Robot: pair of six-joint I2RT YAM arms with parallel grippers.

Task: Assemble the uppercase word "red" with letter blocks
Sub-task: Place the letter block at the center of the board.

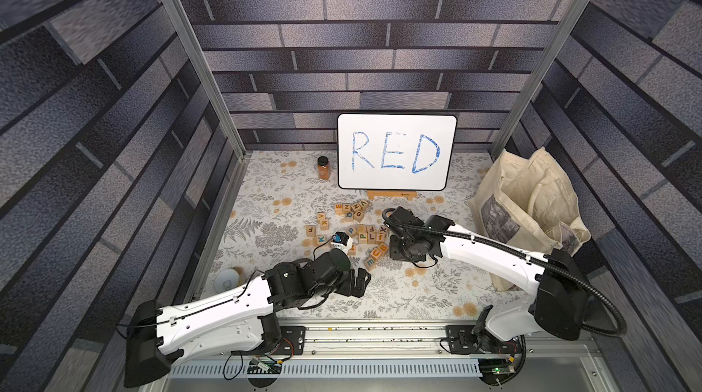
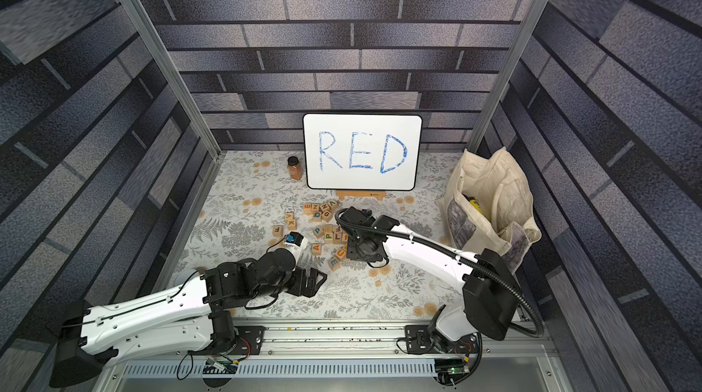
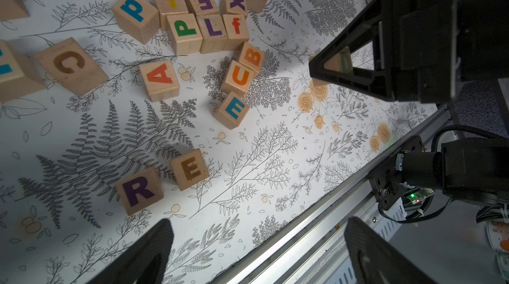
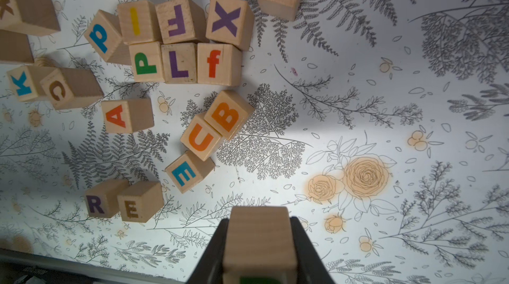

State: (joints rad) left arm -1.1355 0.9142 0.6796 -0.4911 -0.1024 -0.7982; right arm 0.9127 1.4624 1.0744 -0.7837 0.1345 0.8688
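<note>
Clamping the green D block (image 4: pixel 259 246) in my right gripper (image 4: pixel 259 224), I hover near the brown E block (image 4: pixel 132 208), opposite the purple R block (image 4: pixel 96 202); descending too close could knock the E askew.

Top views: high overhead, facing down and toward the back, far from the teal E block (image 1: pixel 370 263); both share the whole table (image 2: pixel 243 188).
Left wrist: near, slanted view onto that block.
Right wrist: nearer, above it.
Shared by wrists: letter blocks (image 3: pixel 212 32) around it.
</note>
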